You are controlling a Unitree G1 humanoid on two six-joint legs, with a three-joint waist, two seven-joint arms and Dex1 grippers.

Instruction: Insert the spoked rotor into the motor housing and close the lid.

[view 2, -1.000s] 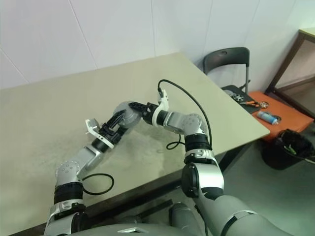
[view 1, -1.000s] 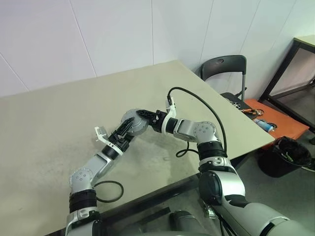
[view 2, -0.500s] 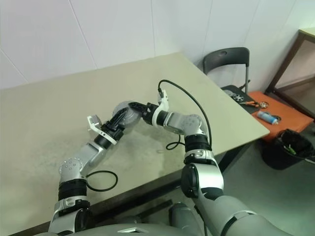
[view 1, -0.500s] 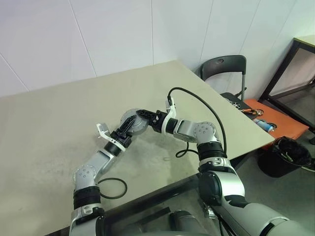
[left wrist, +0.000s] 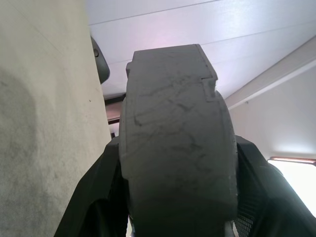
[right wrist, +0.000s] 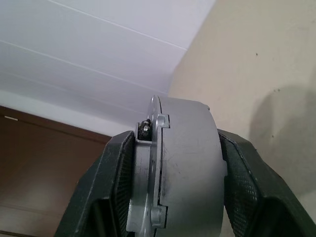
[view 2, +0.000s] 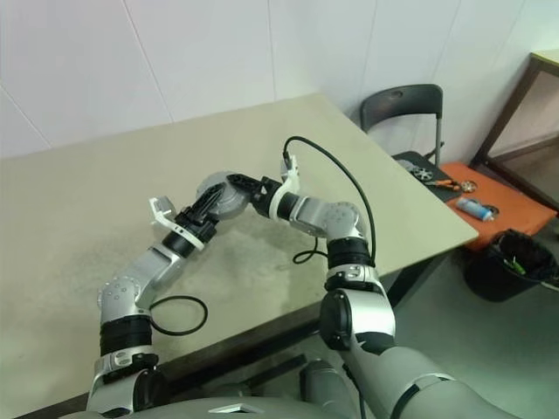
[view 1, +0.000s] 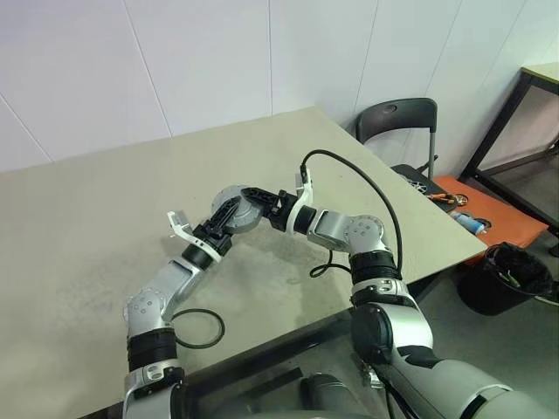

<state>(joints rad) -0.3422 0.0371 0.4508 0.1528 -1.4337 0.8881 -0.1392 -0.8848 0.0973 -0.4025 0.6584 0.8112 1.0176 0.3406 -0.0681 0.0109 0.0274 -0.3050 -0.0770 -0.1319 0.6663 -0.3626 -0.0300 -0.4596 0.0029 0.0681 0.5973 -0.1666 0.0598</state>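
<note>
Left hand closed on the motor housing from the near-left side, black fingers pressed to either side of the grey round body. Right hand clamped on the same housing from the right, fingers set across its thickness, one on each flat face. Housing held in the air between both hands, above the middle of the table, not touching it. Inside of the housing hidden: seen edge-on from both wrists, so no windings or centre to be made out, just a scuffed grey wall with a small notch at the rim, and from the right wrist a thin flange with a small bolt head. Whether a lid is on it, or the spoked rotor inside it, cannot be told. No writing, brand or label readable on the housing or the hands. Black cable looped on the near part of the table by the left arm, another black cable arching over the right forearm. Farther right, past the table's edge, a dark chair, an orange surface with small tools too small to identify, and a black bin; a dark-framed table partly cut off at the far right edge.
</note>
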